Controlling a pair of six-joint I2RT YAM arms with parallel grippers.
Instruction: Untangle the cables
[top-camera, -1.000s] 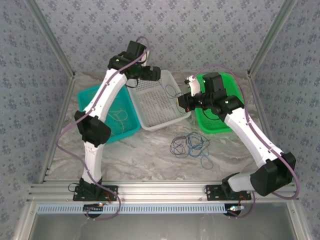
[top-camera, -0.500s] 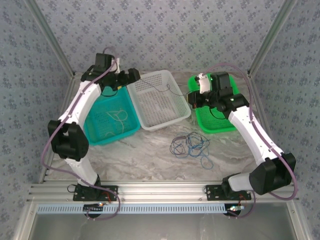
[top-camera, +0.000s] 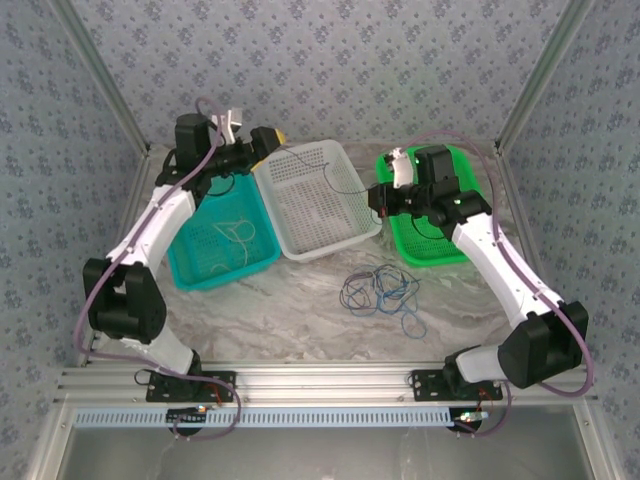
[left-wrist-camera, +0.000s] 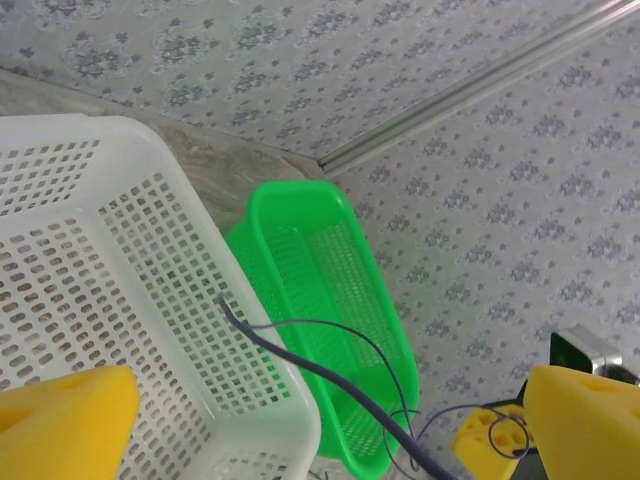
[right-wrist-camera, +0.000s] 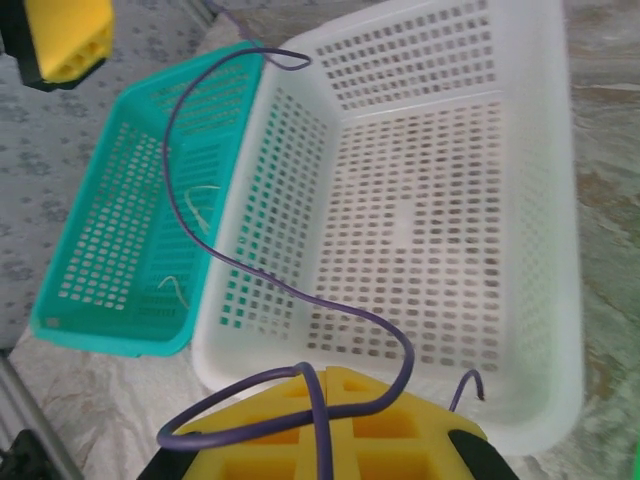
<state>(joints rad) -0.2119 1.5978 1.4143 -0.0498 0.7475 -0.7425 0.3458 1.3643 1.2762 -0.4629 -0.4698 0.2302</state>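
White arms (top-camera: 500, 262), mauve hoses (top-camera: 84, 305), yellow pads (left-wrist-camera: 65, 420), perhaps foam.

- So, three baskets run in a row along the far half of the table (top-camera: 290, 320): left basket (top-camera: 225, 278), middle basket (top-camera: 335, 243), right basket (top-camera: 440, 260). The left and middle ones touch, and the right one sits just beside the middle one.
- The cable pile (top-camera: 378, 293) lies on the table, nearer than the middle and right baskets.
- A short cable (top-camera: 238, 230) lies in the left basket.
- The long cable (top-camera: 330, 178) runs from the right gripper (top-camera: 380, 200), between the middle and right baskets, across the middle basket to its far-left corner.
- The left gripper (top-camera: 268, 140) hangs over the far end where the left and middle baskets meet.
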